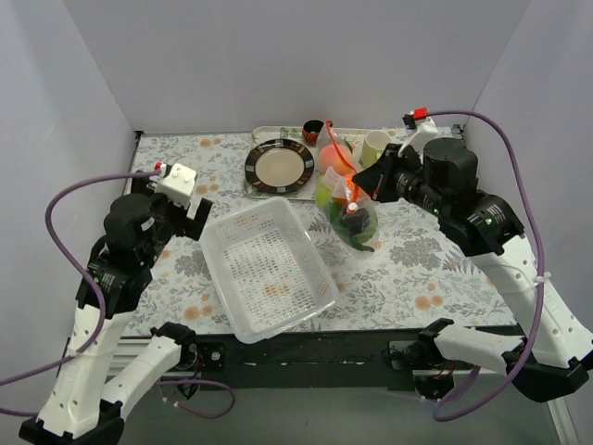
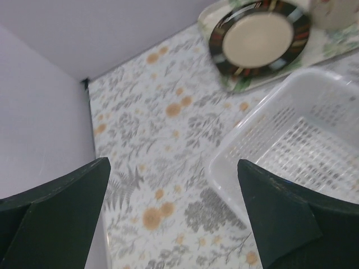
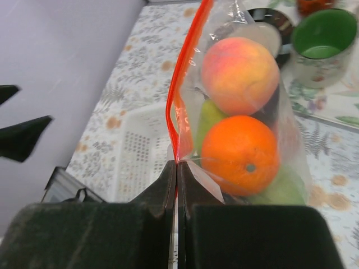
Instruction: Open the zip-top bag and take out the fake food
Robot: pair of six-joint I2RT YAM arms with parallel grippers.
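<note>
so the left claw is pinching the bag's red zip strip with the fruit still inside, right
Not the left: it is the right claw that pinches the zip-top bag by its red zip strip, fake food still inside, as the right wrist view shows. The left claw is open and holds nothing.

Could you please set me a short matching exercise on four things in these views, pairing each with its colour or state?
Things:
1. zip-top bag
2. left gripper
3. plate
4. mug

Colour or state:
a. green inside
b. open, holding nothing
c. pinched at its red edge by the right gripper
d. dark striped rim, cream centre

Pairs: 1-c, 2-b, 3-d, 4-a.
</note>
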